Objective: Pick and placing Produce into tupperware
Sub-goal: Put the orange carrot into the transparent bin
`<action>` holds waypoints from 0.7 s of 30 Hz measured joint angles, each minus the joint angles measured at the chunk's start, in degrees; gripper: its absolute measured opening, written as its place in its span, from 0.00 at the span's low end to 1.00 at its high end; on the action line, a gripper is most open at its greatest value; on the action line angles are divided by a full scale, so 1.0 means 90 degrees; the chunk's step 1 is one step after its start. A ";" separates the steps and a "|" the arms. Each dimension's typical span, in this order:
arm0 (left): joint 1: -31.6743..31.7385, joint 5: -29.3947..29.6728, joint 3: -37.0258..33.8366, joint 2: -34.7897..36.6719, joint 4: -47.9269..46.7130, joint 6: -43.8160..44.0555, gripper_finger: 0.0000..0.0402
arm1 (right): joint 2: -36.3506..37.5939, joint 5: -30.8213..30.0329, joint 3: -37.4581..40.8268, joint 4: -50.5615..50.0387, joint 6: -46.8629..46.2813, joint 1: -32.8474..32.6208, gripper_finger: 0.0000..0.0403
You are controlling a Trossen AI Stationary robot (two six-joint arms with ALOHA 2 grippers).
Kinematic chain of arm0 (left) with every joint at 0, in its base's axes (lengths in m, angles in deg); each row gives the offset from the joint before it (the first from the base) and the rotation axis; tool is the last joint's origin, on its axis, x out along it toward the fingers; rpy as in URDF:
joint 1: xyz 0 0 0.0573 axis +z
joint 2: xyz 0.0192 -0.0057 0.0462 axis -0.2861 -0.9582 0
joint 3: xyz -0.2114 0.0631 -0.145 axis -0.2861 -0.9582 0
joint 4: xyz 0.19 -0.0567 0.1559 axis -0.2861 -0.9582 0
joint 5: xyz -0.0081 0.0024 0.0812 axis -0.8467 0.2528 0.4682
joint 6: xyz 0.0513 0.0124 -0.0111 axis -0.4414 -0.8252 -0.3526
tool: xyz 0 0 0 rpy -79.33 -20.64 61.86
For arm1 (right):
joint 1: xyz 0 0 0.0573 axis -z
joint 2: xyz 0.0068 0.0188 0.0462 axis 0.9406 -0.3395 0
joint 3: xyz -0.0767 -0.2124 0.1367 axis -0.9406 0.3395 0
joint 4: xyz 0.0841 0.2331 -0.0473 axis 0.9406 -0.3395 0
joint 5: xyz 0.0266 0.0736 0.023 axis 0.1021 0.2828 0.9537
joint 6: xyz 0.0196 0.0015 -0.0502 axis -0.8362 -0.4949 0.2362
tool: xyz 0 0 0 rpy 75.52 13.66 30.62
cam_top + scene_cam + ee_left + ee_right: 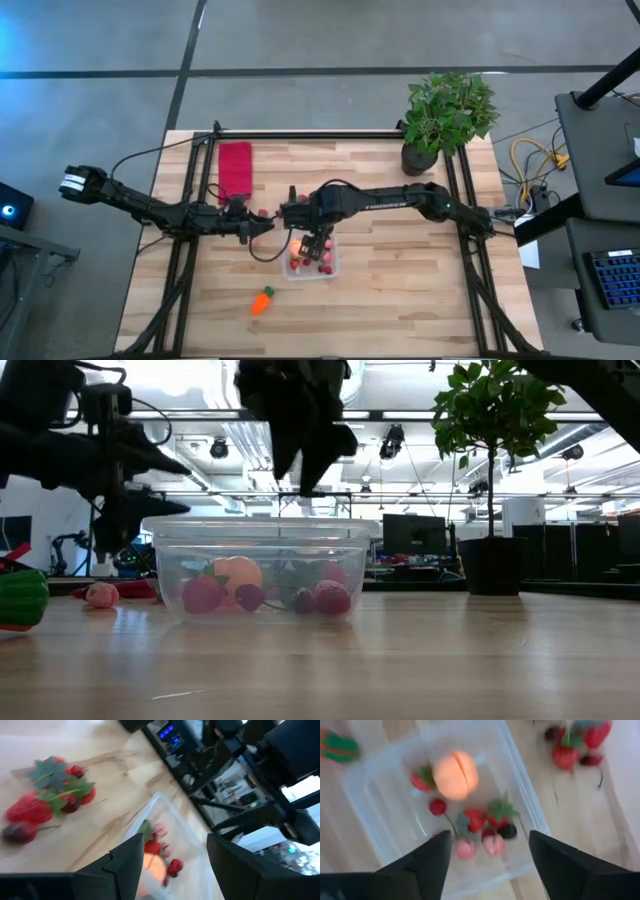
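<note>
The clear tupperware [314, 258] stands mid-table and holds a pale orange round fruit [455, 775] and several red and dark berries [476, 820]. My right gripper [487, 865] hangs open above it, pointing down, with nothing between its fingers. My left gripper [175, 865] is open just left of the tupperware [165, 815], pointing toward it and touching nothing. A small pile of loose strawberries and a cherry [47, 800] lies on the wood beside the tupperware. The orange carrot [262, 300] lies nearer the table's front edge.
A red cloth [236, 168] lies at the far left of the table. A green potted plant [445, 115] stands at the far right corner. Black frame rails [300, 133] run along the table's far edge and sides.
</note>
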 joint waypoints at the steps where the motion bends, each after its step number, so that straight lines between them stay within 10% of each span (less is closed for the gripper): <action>1: 0.0000 -0.0002 0.0000 0.0000 0.0095 -0.0001 0.50 | 0.0093 -0.0011 0.0000 0.0159 0.0075 -0.0009 0.66; 21: 0.0001 0.0117 0.0000 -0.0190 0.0306 0.0177 0.50 | 0.2020 0.0747 0.0533 0.1129 0.0647 -0.1063 0.71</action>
